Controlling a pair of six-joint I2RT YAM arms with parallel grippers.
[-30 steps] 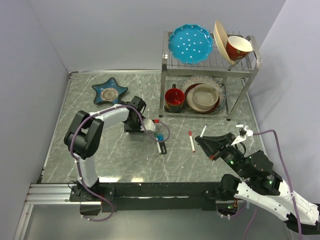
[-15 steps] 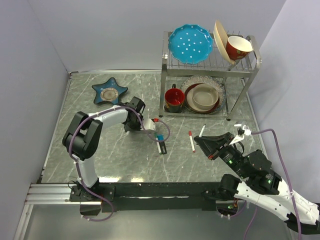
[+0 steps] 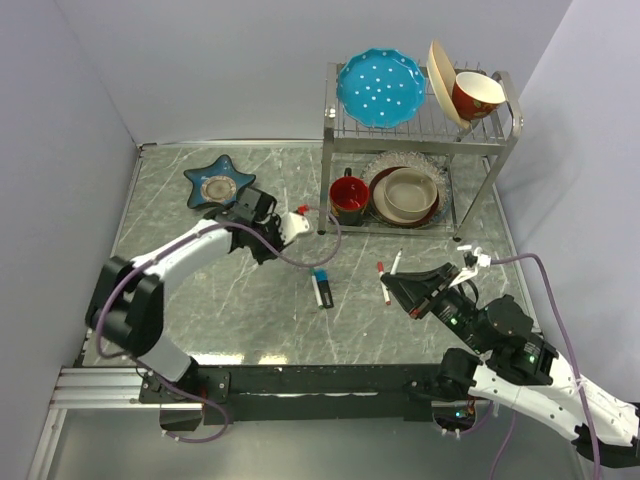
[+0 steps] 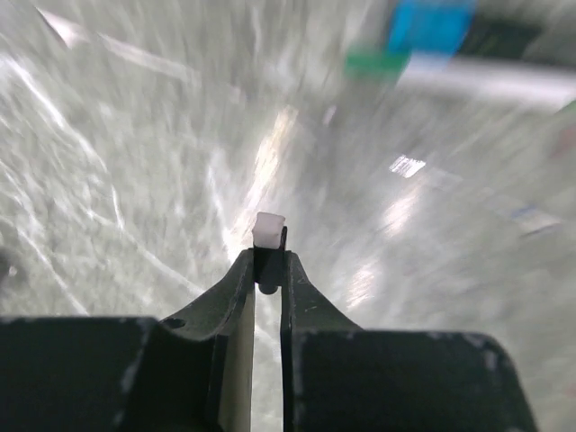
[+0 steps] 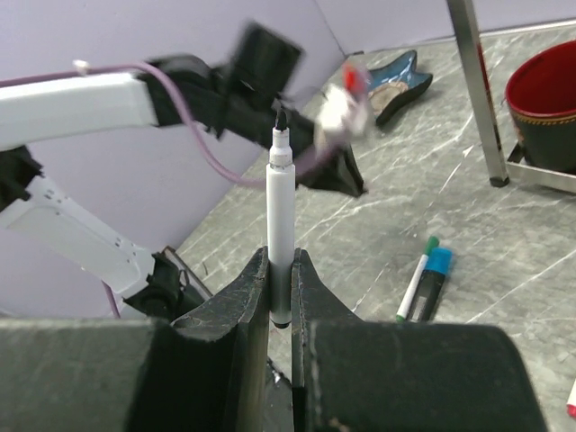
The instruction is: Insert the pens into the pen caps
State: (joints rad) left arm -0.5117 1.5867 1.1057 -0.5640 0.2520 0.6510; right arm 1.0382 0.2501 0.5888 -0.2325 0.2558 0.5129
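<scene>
- The white pen (image 5: 280,225) stands upright in the right gripper (image 5: 280,270), dark tip up, its lower barrel pinched between the two fingers, which are closed tight on it
- In the top view that pen (image 3: 393,265) is held above the table's near right part, and the right gripper (image 3: 392,283) is just beside the red-tipped pen (image 3: 384,287) that lies flat on the table (image 3: 200,290)
- The pen cap (image 4: 268,229), a tiny piece that is white on top and dark below, sits at the very tips of the left gripper (image 4: 268,261); the fingers stand narrow with only this piece between them, though the left wrist view is heavily blurred
- From above, the left gripper (image 3: 290,228) hangs over the middle of the table, between the star-shaped dish (image 3: 218,182) and the dish rack (image 3: 480,140)
- The black marker (image 3: 321,291) with a blue end lies flat between the two grippers, apart from both
- In the right wrist view a thin pen with a green end (image 5: 414,288) lies right alongside the marker (image 5: 435,286), nearly parallel to it
- A red mug (image 3: 348,195) stands on the rack's lower shelf beside stacked bowls; a blue plate and more bowls lean on the upper shelf
</scene>
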